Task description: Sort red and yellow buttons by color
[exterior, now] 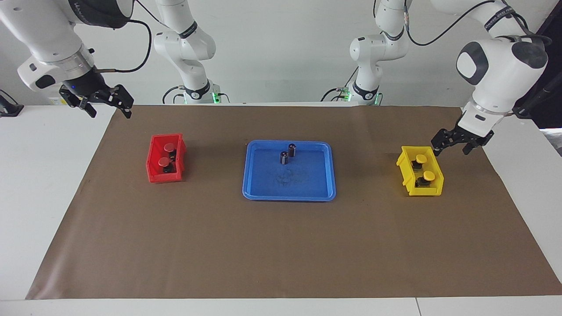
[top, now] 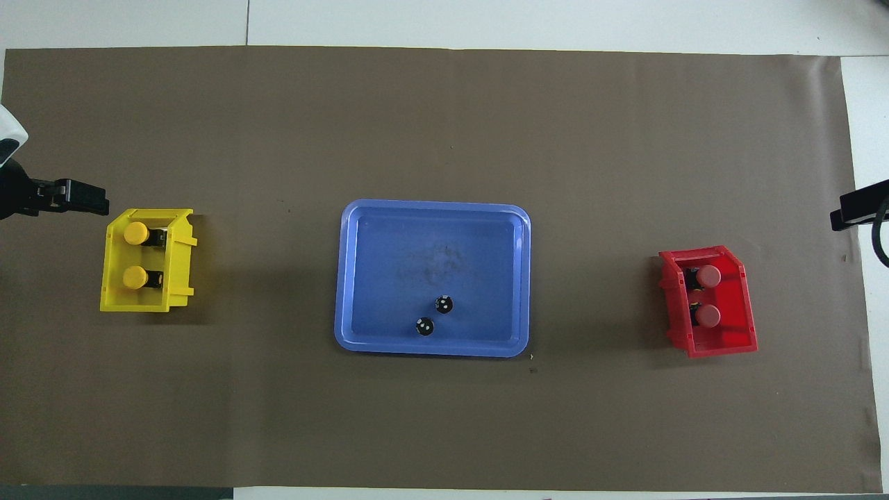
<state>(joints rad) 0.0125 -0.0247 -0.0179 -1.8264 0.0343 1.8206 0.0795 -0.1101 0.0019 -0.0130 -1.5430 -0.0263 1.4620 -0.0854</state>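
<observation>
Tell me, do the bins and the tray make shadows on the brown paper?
Facing view: soft dark patches lie on the brown paper beside the red bin and yellow bin, toward the blue tray; no hard edges. Overhead view: the blue tray casts a thin shadow along its nearer edge; no glare.

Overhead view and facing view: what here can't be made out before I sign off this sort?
- Right end effector, overhead view: cut off by the picture's edge, only a black tip shows.
- Left end effector, overhead view: its wrist is cut off by the edge.
- Black bases of the red buttons, facing view: mostly hidden by the caps and the red bin wall.
- Two dark cylinders in the blue tray: markings too small to read.
</observation>
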